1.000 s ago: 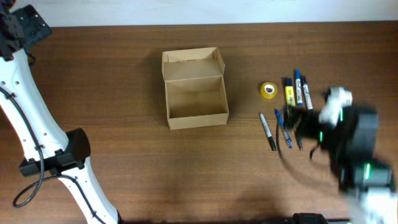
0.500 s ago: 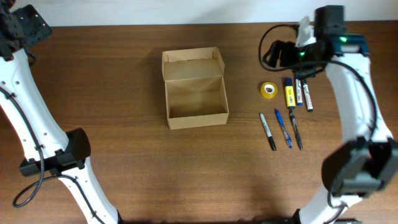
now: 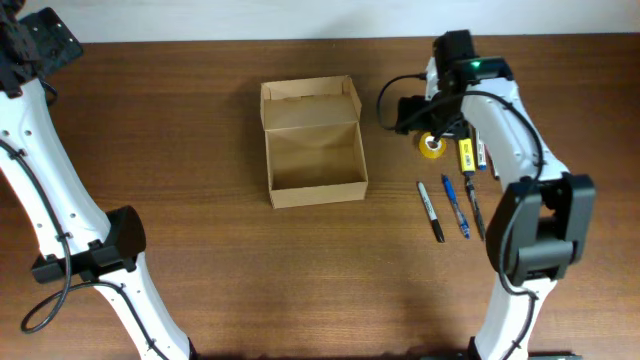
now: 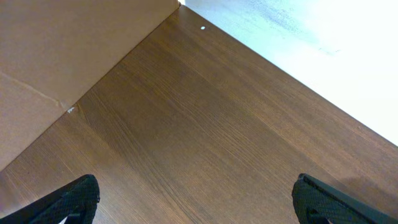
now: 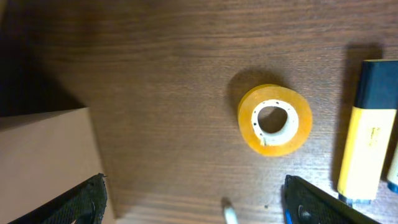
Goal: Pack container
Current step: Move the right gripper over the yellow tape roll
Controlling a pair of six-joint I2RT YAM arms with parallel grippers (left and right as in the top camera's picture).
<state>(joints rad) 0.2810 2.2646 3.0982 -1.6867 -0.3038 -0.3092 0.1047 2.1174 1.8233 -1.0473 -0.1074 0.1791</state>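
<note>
Sitting open at the middle of the wooden counter (image 3: 200,250), a little toward its far edge, the cardboard container (image 3: 315,165) has its flap lid (image 3: 309,103) folded back toward that edge. Its inside shows only bare cardboard.

Toward the right edge from the box, the right gripper (image 3: 412,115) hangs over the wood between the container and a roll of yellow tape (image 3: 432,145). In the right wrist view its fingertips (image 5: 78,199) stand wide apart and hold nothing. The tape lies flat between them but nearer the right one, and a corner of the box shows at the left.

Just beyond the tape, toward the right edge, lies a yellow highlighter (image 3: 465,153) with a dark cap. More markers lie beside it, partly hidden under the arm. Nearer the front edge, a black marker (image 3: 431,211), a blue pen (image 3: 456,206) and a dark pen (image 3: 475,210) lie side by side, apart from each other.

The left gripper (image 4: 199,205) is up at the far left corner, well away from the container. Its jaws are spread wide over bare wood and hold nothing.
</note>
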